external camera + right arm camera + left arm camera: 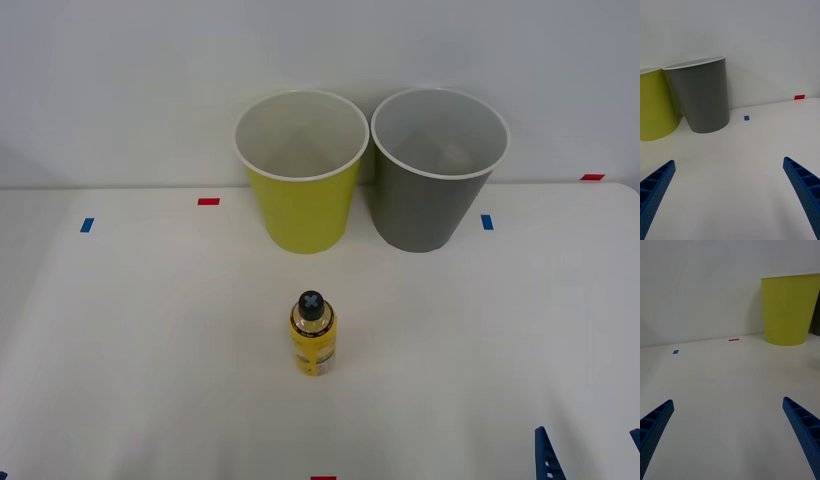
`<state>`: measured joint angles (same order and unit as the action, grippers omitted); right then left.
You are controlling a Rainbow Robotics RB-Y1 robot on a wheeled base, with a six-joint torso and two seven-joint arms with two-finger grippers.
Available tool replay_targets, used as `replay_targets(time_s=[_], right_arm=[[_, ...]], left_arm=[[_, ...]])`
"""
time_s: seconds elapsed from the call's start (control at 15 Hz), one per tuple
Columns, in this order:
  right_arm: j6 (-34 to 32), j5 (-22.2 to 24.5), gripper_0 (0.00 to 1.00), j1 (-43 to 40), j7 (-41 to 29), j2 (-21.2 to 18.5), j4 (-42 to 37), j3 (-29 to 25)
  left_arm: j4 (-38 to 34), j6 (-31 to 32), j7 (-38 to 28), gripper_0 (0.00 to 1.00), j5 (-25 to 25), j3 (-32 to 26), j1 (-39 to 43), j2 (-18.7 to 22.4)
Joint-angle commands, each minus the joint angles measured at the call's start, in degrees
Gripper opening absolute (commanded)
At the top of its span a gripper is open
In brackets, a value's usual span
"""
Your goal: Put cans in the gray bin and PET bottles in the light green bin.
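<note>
You have the small clear plastic bottle (312, 335) upright mid-table; smooth tapered yellow-green bin (300, 172) and dark gray bin (436, 170) touch at the far edge. Both ribbed blue grippers, left (729, 438) and right (729, 198), gape wide, empty.

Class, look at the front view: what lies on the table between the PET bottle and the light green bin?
Nothing: in the front view, bare white table separates the PET bottle from the light green bin.

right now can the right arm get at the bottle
Probably yes. The PET bottle stands upright alone on the white table, forward of the bins, nothing between it and the open right gripper at the table's near right edge.
</note>
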<state>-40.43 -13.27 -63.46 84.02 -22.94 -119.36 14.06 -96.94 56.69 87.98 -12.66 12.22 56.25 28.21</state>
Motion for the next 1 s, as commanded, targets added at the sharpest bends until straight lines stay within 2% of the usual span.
replay_targets(time_s=[0.07,1.0], right_arm=[[0.00,0.00,1.00,0.00,0.00,0.00,0.00,0.00],[0.00,0.00,1.00,0.00,0.00,0.00,0.00,0.00]], left_arm=[[0.00,0.00,0.00,1.00,0.00,0.00,0.00,0.00],[0.00,0.00,0.00,1.00,0.00,0.00,0.00,0.00]])
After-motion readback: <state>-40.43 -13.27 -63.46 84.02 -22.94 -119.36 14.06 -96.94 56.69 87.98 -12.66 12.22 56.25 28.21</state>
